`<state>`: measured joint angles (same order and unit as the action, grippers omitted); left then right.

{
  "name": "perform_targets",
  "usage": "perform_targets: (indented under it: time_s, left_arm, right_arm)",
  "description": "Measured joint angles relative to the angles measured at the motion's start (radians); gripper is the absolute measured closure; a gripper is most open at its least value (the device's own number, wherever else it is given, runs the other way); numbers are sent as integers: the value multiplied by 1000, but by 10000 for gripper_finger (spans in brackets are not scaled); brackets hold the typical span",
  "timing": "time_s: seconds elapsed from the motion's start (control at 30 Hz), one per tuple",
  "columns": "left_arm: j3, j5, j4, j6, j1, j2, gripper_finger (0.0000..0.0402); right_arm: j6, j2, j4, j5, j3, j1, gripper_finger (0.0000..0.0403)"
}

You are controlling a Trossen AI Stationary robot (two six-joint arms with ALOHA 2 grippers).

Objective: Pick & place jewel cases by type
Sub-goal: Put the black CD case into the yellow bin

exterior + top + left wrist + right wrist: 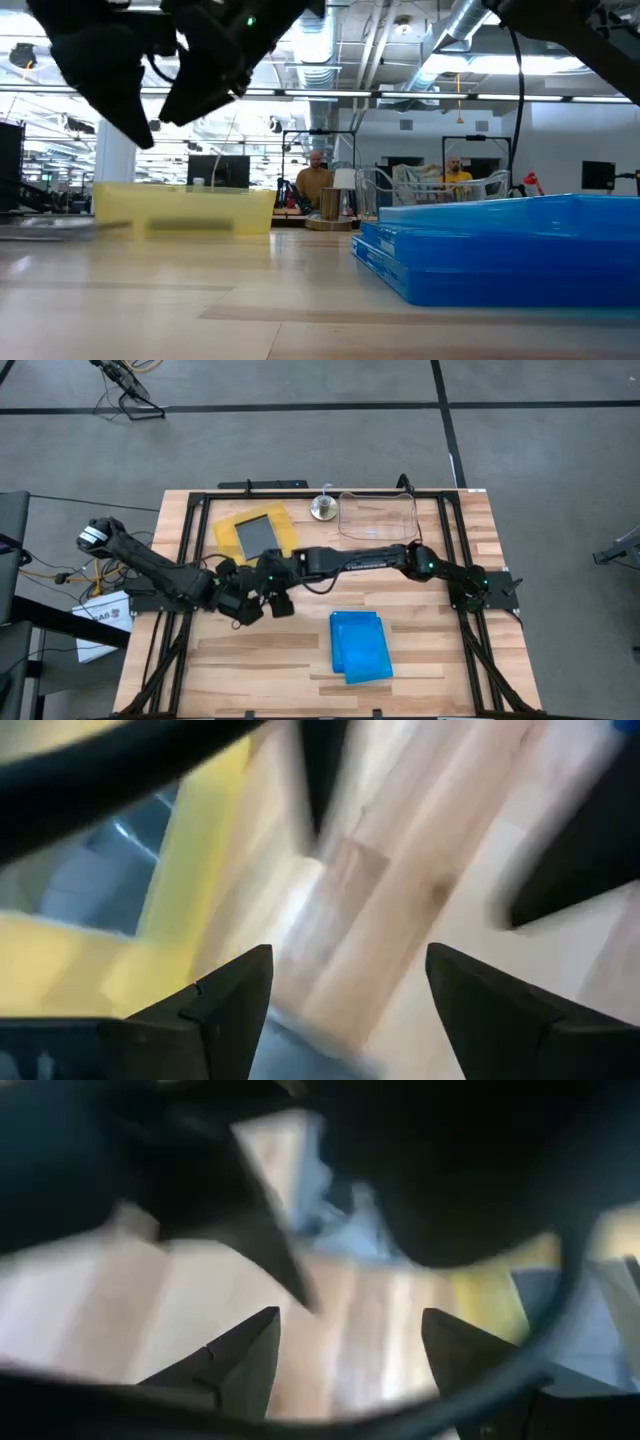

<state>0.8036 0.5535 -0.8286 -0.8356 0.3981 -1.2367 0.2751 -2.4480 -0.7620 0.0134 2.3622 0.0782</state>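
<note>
Nearest the front edge, two blue jewel cases (360, 645) lie stacked; beyond them, both empty, open grippers, left (348, 988) and right (348, 1342), crowd beside the yellow tray (226, 528) holding one grey jewel case (258, 538). One arm should likely back off first; a clear tub (378, 517) waits farthest

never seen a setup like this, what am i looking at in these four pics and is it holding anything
Two dark robot arms work at a wooden table. One picture looks straight down, one looks level across the tabletop, and two come from cameras on the wrists. The left gripper and right gripper meet near a yellow tray with a grey jewel case in it; both are open and empty. Blue jewel cases lie stacked at the front. A clear tub stands at the back.
</note>
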Motion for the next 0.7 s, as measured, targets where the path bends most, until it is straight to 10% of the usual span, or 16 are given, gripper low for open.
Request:
perform_targets:
  time_s: [0.3,0.7]
  left_arm:
    - [3,-25,-1,-6,-17,-1,143]
    - [-95,-125,-189,-438,-7,80,143]
  right_arm:
    - [-73,6,16,-11,-2,3,163]
    - [-647,6,99,-216,-85,-89,163]
